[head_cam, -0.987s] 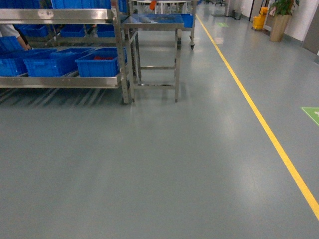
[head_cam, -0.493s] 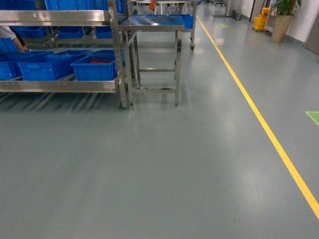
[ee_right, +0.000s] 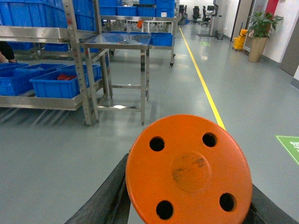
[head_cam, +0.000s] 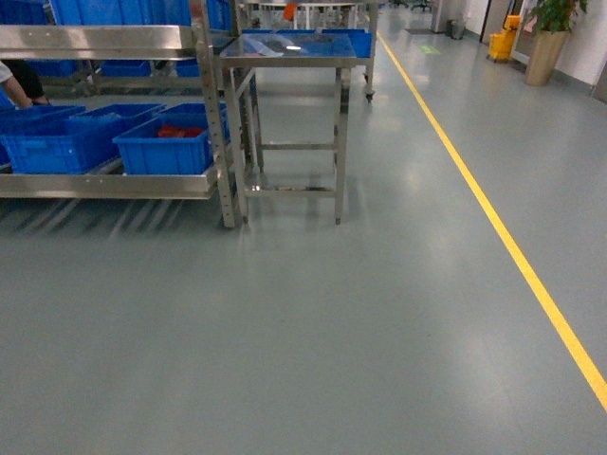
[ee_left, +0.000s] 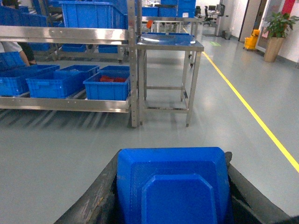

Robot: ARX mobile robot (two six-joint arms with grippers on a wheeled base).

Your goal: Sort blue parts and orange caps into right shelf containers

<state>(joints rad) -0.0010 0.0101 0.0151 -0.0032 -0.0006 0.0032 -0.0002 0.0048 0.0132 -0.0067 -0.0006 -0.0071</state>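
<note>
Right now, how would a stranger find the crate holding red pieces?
Find the stainless-steel shelf on the left, beside the bare steel table. On its lower level, take the bright-blue plastic crate nearest that table. Only it shows red contents.

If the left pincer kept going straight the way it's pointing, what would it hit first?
Holding the blue part, the left pincer faces open grey floor. Beyond that, roughly straight ahead, stands the steel table beside the shelf; probably a table leg or the shelf's corner post, though depth is unclear.
</note>
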